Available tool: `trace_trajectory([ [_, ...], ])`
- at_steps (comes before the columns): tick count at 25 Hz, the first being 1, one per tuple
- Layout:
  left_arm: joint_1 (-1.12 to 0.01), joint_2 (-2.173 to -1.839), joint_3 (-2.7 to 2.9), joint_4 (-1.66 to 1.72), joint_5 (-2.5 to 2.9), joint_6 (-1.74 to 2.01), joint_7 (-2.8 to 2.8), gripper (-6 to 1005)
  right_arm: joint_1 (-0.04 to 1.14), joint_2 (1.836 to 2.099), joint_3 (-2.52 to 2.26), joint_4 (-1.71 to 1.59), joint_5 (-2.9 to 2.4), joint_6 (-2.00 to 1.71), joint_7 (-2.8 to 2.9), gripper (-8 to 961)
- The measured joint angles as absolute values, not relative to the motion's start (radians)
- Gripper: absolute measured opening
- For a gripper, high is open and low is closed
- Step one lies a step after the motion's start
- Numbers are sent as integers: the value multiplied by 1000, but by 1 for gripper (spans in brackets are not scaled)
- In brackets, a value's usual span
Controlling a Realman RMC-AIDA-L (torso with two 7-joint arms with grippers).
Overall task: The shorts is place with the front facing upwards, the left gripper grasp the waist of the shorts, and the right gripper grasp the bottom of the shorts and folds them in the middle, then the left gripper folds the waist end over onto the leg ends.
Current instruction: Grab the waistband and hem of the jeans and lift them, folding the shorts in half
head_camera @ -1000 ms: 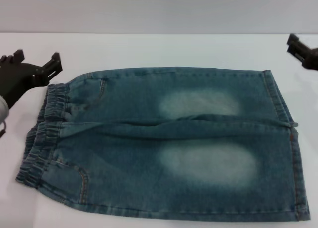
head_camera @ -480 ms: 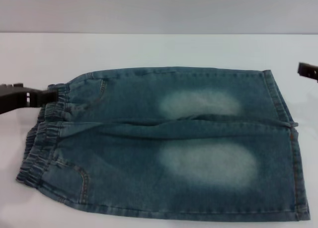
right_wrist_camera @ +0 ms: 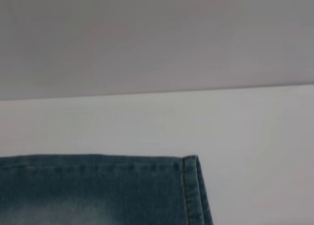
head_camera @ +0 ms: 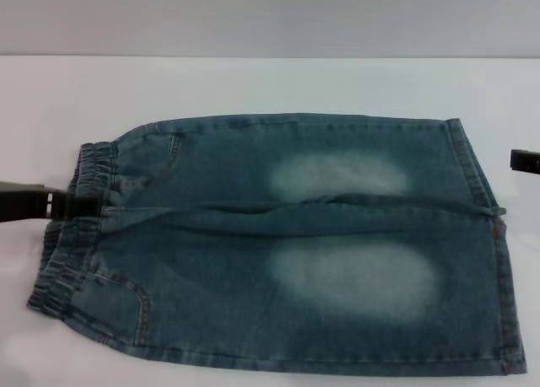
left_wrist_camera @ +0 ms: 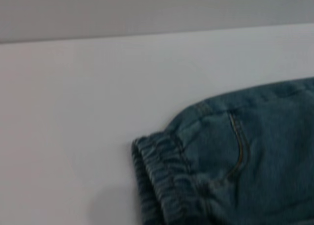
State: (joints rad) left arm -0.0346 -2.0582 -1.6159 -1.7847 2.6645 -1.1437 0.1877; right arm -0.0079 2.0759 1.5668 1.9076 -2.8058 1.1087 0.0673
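Blue denim shorts (head_camera: 278, 235) lie flat on the white table, front up. The waist (head_camera: 72, 252), a ruffled elastic band, is at the left, and it also shows in the left wrist view (left_wrist_camera: 162, 181) beside a pocket seam. The bottom of the shorts (head_camera: 499, 277), the straight leg hems with a tiny red tag (head_camera: 494, 231), is at the right. One hem corner (right_wrist_camera: 191, 186) appears in the right wrist view. My left gripper (head_camera: 84, 206) reaches in low from the left edge, its tip over the middle of the waist. Only a black tip of my right gripper (head_camera: 525, 161) shows at the right edge, just off the hems.
The white table (head_camera: 253, 83) runs back to a grey wall. Bare table surface lies beyond the shorts and on both sides of them. A raised fold of denim (head_camera: 337, 203) runs along the middle between the two legs.
The left gripper has come down and in, from above the far waist corner to the middle of the waistband. The right gripper has dropped along the right edge toward the hems.
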Motion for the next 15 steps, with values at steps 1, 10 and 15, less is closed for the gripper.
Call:
trace_trajectory([
  [1, -37, -2058, -1629, -1788, 2670, -1187, 182, 784, -10, 2076, 1565, 1907, -2808, 1113, 70, 740],
  [10, -47, -2057, -1643, -1794, 2733, -1349, 113, 770, -17, 2076, 1560, 1893, -2829, 1125, 71, 740],
  [15, -45, -2059, -1636, -1795, 2745, -1397, 89, 763, -17, 2075, 1557, 1881, -2829, 1115, 70, 740],
])
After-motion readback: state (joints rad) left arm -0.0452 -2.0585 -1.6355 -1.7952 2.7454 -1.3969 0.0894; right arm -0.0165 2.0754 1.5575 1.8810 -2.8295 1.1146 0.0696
